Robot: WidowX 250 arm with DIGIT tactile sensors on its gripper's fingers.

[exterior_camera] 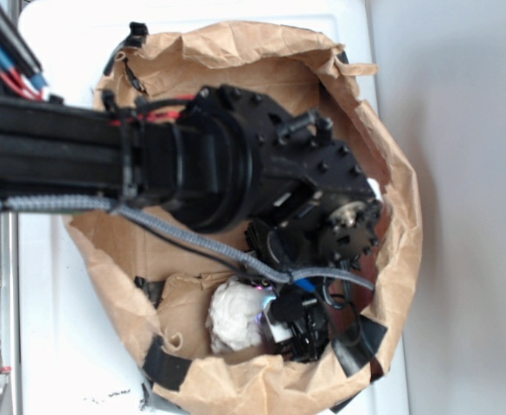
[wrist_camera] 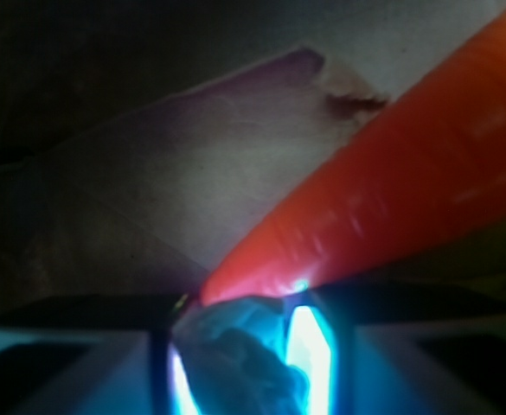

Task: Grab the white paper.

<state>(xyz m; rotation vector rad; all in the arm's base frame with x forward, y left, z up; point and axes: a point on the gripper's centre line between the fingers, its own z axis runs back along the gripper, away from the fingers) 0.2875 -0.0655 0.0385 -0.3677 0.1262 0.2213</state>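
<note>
Inside the brown paper bag (exterior_camera: 235,60) on the white counter (exterior_camera: 54,346), the white paper (exterior_camera: 233,316) lies low against the bag's near wall, just left of the end effector (exterior_camera: 300,322). In the wrist view the crumpled ball sits between the glowing fingers (wrist_camera: 309,346), which appear clenched on it, though how firmly is hard to tell. To the right, the orange carrot (wrist_camera: 391,199) has its tip touching the ball, so a lift might drag it along or knock the grip loose.

A lab-like robot bench: bare white tabletop (exterior_camera: 54,328), black arm (exterior_camera: 54,156) with exposed cables (exterior_camera: 10,60).
</note>
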